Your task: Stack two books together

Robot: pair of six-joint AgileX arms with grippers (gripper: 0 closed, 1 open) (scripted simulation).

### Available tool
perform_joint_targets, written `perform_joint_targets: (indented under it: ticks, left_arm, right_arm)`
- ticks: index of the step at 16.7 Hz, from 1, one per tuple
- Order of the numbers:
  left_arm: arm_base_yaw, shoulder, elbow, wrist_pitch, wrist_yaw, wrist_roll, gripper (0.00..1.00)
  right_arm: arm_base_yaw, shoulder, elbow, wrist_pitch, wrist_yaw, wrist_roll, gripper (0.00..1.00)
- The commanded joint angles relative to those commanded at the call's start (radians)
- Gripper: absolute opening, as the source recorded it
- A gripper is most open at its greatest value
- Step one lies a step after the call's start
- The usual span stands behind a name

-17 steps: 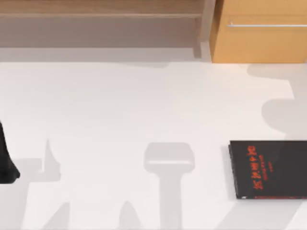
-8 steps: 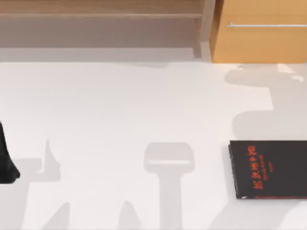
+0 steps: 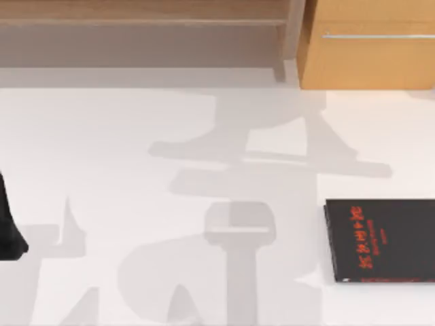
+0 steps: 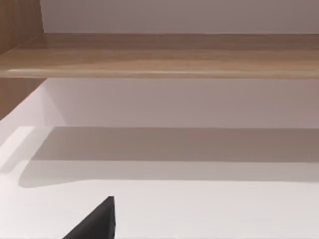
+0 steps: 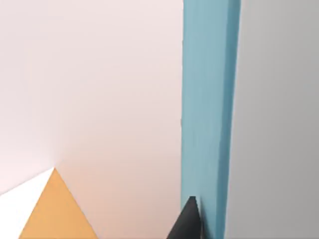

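Flat on the table's right, black book (image 3: pixel 380 239), teal book (image 5: pixel 208 114) held in right jaws, left arm (image 3: pixel 8 227) parked.

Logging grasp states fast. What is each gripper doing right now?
Left gripper: parked at the table's left edge; state cannot be told.
Right gripper: holding the teal-blue book.

left arm (image 3: pixel 9 227): matte black, angular | right fingertip (image 5: pixel 188 221): black, pointed wedge
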Motion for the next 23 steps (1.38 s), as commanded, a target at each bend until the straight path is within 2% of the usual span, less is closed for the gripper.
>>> perform_joint_targets:
  ticks: [5,10,14,18,23]
  left_arm:
    - [0.000,0.000,0.000,0.000,0.000,0.000,1.00]
    - [0.000,0.000,0.000,0.000,0.000,0.000,1.00]
    - [0.000,0.000,0.000,0.000,0.000,0.000,1.00]
    - [0.000,0.000,0.000,0.000,0.000,0.000,1.00]
    - [0.000,0.000,0.000,0.000,0.000,0.000,1.00]
  right_arm:
    - [0.259,-0.272,-0.325,-0.093,0.265,0.437,0.00]
    - [0.659,-0.481,-0.725,-0.182,0.501,0.995,0.00]
    - [0.945,-0.590,-1.019,-0.249,0.650,1.335,0.00]
    - [1.099,-0.643,-1.178,-0.298,0.725,1.522,0.00]
    - [1.127,-0.652,-1.207,-0.309,0.737,1.555,0.00]
